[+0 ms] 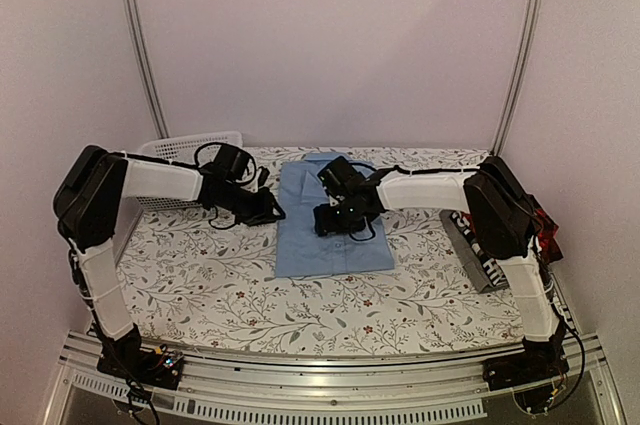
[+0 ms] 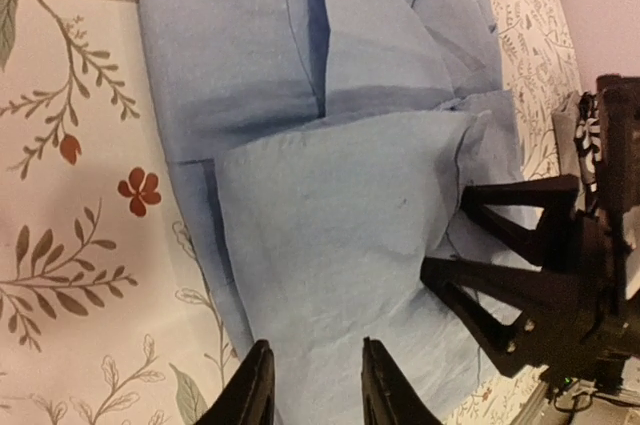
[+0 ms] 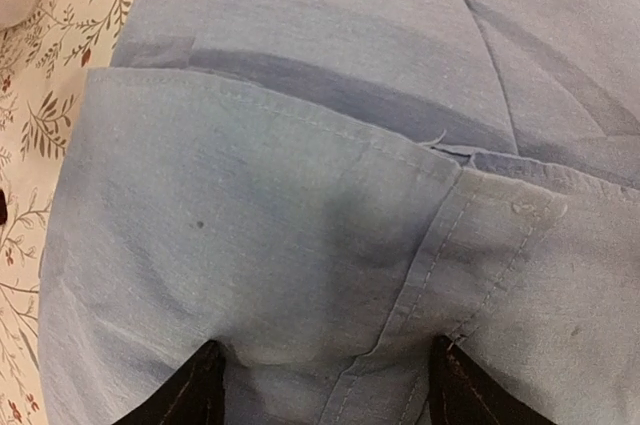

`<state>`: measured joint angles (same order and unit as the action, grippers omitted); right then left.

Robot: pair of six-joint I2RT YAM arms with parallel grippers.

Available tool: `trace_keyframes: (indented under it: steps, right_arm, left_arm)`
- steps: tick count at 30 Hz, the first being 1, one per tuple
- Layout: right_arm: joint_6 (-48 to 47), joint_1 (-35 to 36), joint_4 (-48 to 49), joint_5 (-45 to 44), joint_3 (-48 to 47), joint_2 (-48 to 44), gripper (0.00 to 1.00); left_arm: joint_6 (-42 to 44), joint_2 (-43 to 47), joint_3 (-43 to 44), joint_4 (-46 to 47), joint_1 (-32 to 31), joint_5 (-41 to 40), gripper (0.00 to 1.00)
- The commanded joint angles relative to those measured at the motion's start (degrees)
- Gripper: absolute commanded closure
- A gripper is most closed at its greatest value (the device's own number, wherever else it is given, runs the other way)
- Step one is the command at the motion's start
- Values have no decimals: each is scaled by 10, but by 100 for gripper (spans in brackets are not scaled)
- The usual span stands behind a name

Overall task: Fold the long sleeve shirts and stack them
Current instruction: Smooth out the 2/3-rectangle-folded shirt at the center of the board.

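We find the right gripper [image 3: 325, 345] down on the light blue shirt [image 1: 335, 253], near its middle. Its jaws are spread wide and hold nothing, and both tips press into the cloth, which puckers a little between them. Under those tips lies a folded-over layer of the shirt with a stitched hem. Past it, a seam and a darker crease run across the flat body of the garment. The left gripper [image 2: 315, 350] hangs at the shirt's left edge with its jaws parted by a narrow gap. No fold sits between them, and we see only flat blue cloth below, so we read it as released. From that wrist we can see the folded panel lying on top of the shirt's body, with the right gripper's two dark tips resting at the panel's far side. The shirt itself lies flat as a neat upright rectangle on the flower-printed tablecloth [image 1: 220, 285], its collar end away from the arm bases. Left of the shirt and a little beyond it stands the white lattice basket [image 1: 190, 146], against the back wall and partly behind the left arm. Well to the right of the shirt, under the right arm, a grey cloth with white marks [image 1: 478, 253] lies beside a bit of red cloth [image 1: 546, 232]; we cannot tell how either is folded.
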<state>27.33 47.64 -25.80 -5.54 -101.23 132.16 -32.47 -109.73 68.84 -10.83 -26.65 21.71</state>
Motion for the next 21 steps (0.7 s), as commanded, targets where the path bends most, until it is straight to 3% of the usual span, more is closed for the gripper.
trace_keyframes:
  steps: [1,13,21]
  right_arm:
    - [2,-3,-55,-40,-25,-1,26]
    - [-4,-4,-87,-40,-95,95,20]
    - [55,20,-100,-39,-93,87,11]
  left_arm:
    - [-18,37,-64,13,-16,5,68]
    - [-35,134,-194,30,-23,42,66]
    - [-25,189,-238,0,-23,31,65]
